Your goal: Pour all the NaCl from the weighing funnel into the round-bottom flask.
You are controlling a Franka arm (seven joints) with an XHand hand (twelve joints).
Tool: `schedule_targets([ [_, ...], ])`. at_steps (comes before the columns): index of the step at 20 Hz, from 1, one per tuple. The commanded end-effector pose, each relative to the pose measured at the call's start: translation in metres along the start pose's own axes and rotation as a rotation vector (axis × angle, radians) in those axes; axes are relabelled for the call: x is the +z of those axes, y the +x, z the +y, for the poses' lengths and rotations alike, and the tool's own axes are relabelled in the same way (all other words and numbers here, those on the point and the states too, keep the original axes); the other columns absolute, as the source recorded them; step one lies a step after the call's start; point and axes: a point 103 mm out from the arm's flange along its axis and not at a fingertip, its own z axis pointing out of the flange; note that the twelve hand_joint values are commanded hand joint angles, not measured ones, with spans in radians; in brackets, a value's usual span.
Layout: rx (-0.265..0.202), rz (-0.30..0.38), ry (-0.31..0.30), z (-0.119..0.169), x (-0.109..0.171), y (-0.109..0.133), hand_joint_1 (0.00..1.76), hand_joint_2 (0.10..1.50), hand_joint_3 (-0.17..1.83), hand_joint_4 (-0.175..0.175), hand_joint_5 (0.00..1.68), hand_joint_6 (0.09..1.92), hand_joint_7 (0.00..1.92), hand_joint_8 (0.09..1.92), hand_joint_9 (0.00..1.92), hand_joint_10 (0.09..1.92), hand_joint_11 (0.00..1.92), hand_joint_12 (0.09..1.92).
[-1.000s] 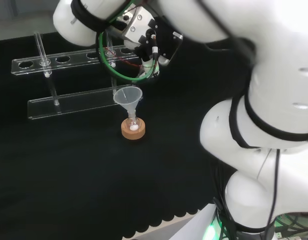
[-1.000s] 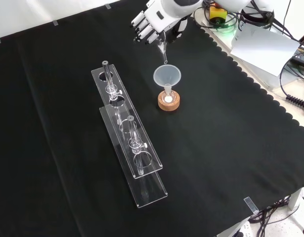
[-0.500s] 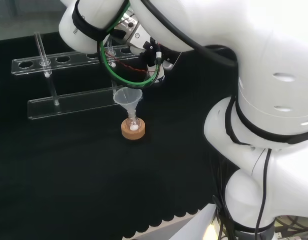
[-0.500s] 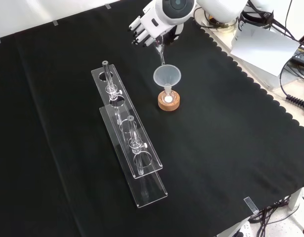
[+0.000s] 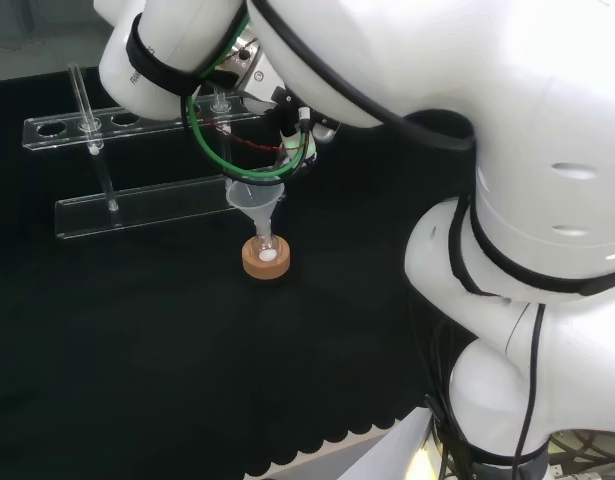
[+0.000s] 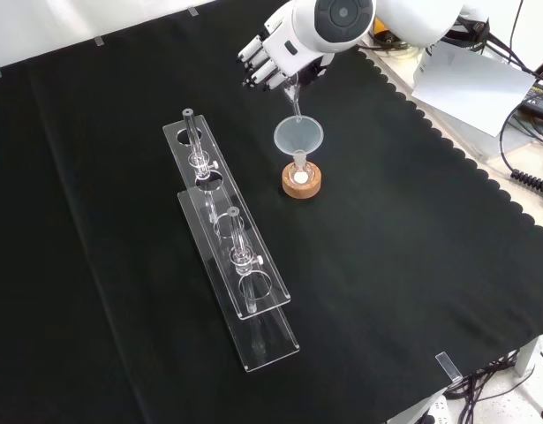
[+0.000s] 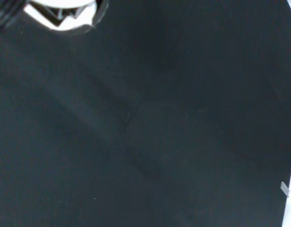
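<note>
In the front view the hand [image 6: 273, 58] hangs above the bench, its fingers [image 6: 258, 69] curled and pinching a thin clear weighing funnel [image 6: 295, 99]. The funnel's stem points down, and its tip sits at the mouth of a clear plastic funnel [image 6: 298, 137]. That funnel stands in the neck of a small round-bottom flask [image 6: 301, 177] on a cork ring [image 6: 302, 187]. White powder lies in the flask. In the head view the plastic funnel [image 5: 257, 196] and the flask [image 5: 266, 252] stand below the arm's links, which cover most of the hand.
A long clear two-tier rack lies left of the flask in the front view, and behind it in the head view [image 5: 137, 205]. The cloth's scalloped edge [image 6: 483, 190] runs along the right, with papers and cables beyond it.
The wrist has turned, and the link with the grey cap has swung over the hand in the front view. The weighing funnel's stem stays over the plastic funnel and now stands steeper.
</note>
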Motion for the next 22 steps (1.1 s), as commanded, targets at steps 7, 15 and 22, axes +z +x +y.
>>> schedule_targets([
  [7,0.01,-0.067,0.013,0.0,-0.005,-0.002,1.11,0.61,0.79,0.175,1.21,0.85,0.42,0.65,0.79,0.48,0.5,1.25],
  [15,0.002,-0.121,0.001,0.0,-0.011,0.004,1.11,0.61,0.79,0.175,1.21,0.85,0.42,0.65,0.79,0.49,0.5,1.25],
  [22,0.007,-0.147,0.014,0.0,-0.014,0.005,1.11,0.61,0.79,0.175,1.21,0.85,0.42,0.64,0.78,0.49,0.49,1.25],
])
